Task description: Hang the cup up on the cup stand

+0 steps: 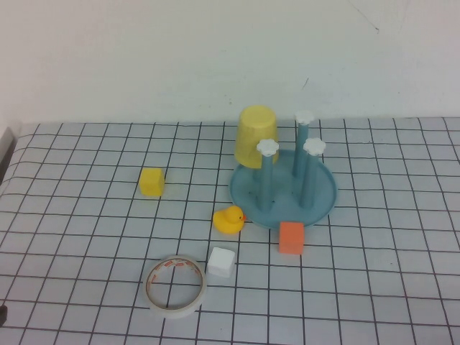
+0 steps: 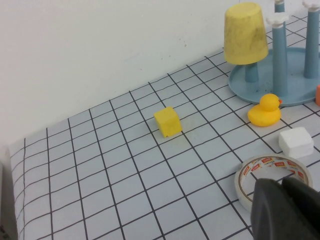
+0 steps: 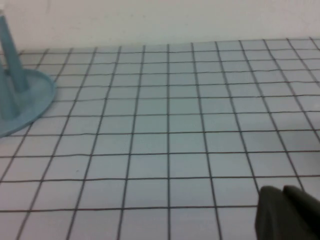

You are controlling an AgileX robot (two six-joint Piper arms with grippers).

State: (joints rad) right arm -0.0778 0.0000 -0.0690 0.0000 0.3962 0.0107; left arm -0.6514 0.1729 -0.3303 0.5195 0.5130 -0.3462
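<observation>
High view: counter [image 1: 86, 237] first, then cup stand [image 1: 283, 188] with the cup [image 1: 256, 136] already upside down over its rear-left post. Looks hung to me; I'd just confirm it sits square and keep both arms clear. Left gripper [image 2: 285, 210] closed and empty, well above the counter. Right gripper [image 3: 290, 212] closed, empty, over bare grid beside the stand. Red print on the tape, unreadable.
</observation>
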